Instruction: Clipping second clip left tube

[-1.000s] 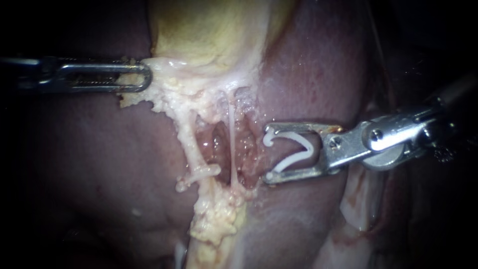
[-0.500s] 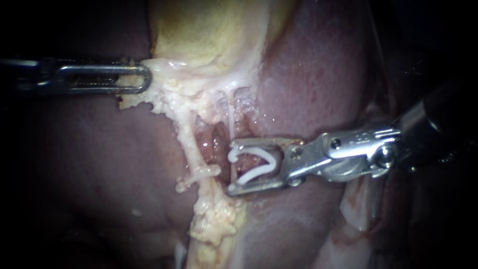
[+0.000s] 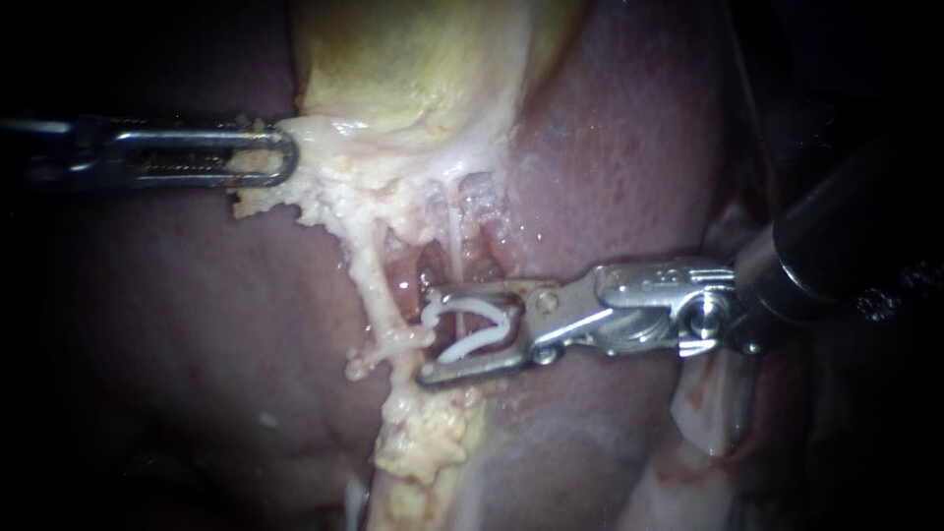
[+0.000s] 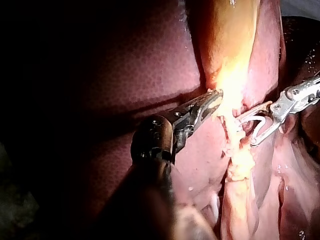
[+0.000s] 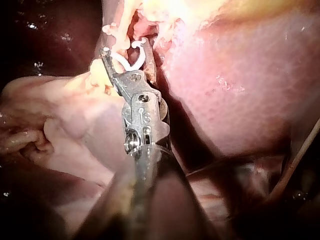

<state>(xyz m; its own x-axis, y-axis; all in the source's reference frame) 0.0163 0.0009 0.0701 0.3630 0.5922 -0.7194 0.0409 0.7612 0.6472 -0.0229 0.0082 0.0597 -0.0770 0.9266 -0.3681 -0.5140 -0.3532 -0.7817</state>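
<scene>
Left instrument (image 3: 285,157), shaft lost in the dark: hand clamped, jaws together on pale tissue (image 3: 324,187) under the gallbladder (image 3: 413,59). Across to the left tube (image 3: 379,295), a pale cord running down. Right at it sits the clip (image 3: 472,342), a white open V with a hooked tip, carried in the right instrument (image 3: 426,334), hand wide, both jaws holding it. Tube inside that mouth? Can't tell. A thinner strand (image 3: 455,246) disappears behind the upper jaw.

Wet, glossy liver (image 3: 610,147) — white clip (image 3: 474,343) seemingly smooth plastic.
</scene>
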